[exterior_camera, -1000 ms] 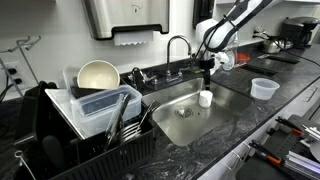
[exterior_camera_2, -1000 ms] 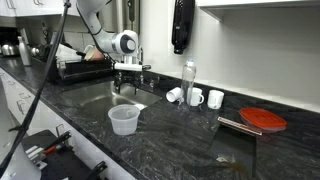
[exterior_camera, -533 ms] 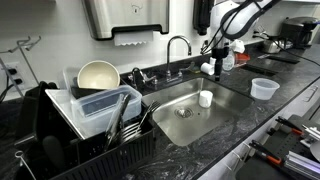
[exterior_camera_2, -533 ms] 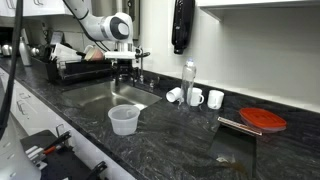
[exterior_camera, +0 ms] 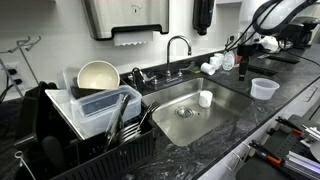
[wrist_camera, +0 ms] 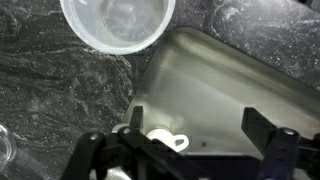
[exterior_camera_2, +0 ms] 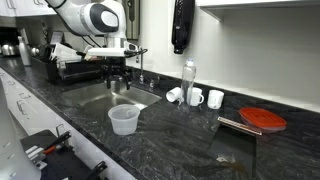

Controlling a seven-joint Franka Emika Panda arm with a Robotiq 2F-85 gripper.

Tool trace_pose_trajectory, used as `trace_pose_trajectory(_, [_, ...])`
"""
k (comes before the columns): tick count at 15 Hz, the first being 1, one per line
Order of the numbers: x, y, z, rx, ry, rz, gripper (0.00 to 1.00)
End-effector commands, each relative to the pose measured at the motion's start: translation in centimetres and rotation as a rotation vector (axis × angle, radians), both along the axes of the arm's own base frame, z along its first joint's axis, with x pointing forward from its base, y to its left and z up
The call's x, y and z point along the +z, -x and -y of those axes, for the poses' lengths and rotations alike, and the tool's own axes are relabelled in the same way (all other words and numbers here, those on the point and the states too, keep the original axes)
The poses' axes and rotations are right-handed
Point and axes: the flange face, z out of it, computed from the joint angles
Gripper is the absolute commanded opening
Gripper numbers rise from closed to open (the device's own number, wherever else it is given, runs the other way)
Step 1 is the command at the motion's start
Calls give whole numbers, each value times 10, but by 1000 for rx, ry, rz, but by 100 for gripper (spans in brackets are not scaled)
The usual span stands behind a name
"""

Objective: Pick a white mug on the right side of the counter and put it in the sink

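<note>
The white mug [exterior_camera: 205, 98] stands upright inside the steel sink [exterior_camera: 165, 105], near its wall on the tub's side. In the wrist view the mug [wrist_camera: 160, 140] sits low in the picture, handle pointing right, on the sink floor [wrist_camera: 230, 80]. My gripper [wrist_camera: 197, 125] hangs open and empty above the basin, its fingers well apart and clear of the mug. In both exterior views the gripper [exterior_camera: 241, 52] [exterior_camera_2: 118, 78] is raised above the black counter [exterior_camera_2: 180, 140] by the sink's edge.
A clear plastic tub [exterior_camera: 264, 88] [exterior_camera_2: 123, 119] [wrist_camera: 118, 22] stands on the counter beside the sink. Other white cups [exterior_camera_2: 205, 98] and a bottle [exterior_camera_2: 188, 80] cluster near the wall, with a red lid [exterior_camera_2: 263, 119] beyond. A black dish rack [exterior_camera: 90, 120] fills the sink's other side; the faucet [exterior_camera: 178, 45] arches behind.
The arm has lifted and swung away from over the mug toward the counter side with the tub. The mug has stayed in the sink and the jaws have stayed open.
</note>
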Motion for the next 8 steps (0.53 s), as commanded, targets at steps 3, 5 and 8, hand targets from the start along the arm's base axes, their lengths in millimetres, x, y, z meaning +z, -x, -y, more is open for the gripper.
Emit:
trace_pose_trajectory(3, [3, 4, -1, 3, 0, 9, 100])
trace_pose_trajectory(5, [2, 3, -1, 3, 0, 8, 100])
trace_pose_trajectory(8, [2, 3, -1, 3, 0, 9, 100])
